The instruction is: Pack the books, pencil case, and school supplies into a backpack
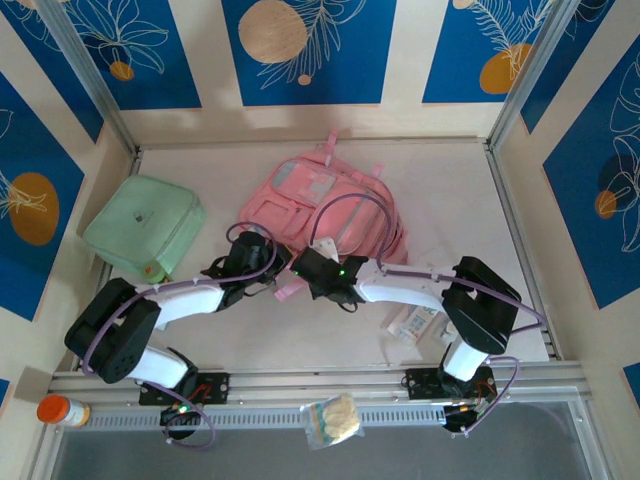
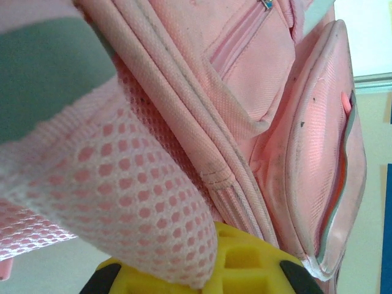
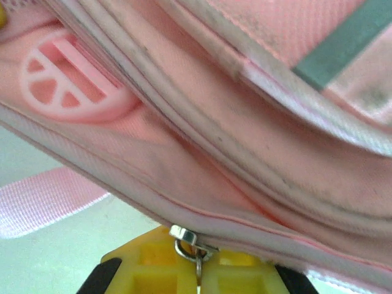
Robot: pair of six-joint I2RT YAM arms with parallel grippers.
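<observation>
The pink backpack (image 1: 318,205) lies flat in the middle of the table. My left gripper (image 1: 262,243) sits at its near left edge, shut on a pink mesh strap (image 2: 122,184) that drapes over the yellow jaws (image 2: 208,272). At the bag's near edge my right gripper (image 1: 312,256) is shut on the metal zip pull (image 3: 197,263) hanging from the slider (image 3: 187,234) of a closed zip. A flat white packet of school supplies (image 1: 415,322) lies near the right arm. The books are out of view. Left of the bag lies a mint-green pouch (image 1: 145,228); I cannot tell whether it is the pencil case.
An orange-capped bottle (image 1: 62,410) and a small clear bag (image 1: 333,418) lie on the near rail in front of the arm bases. Walls enclose the table on three sides. A loose pink webbing strap (image 3: 49,199) trails on the table under the backpack's edge.
</observation>
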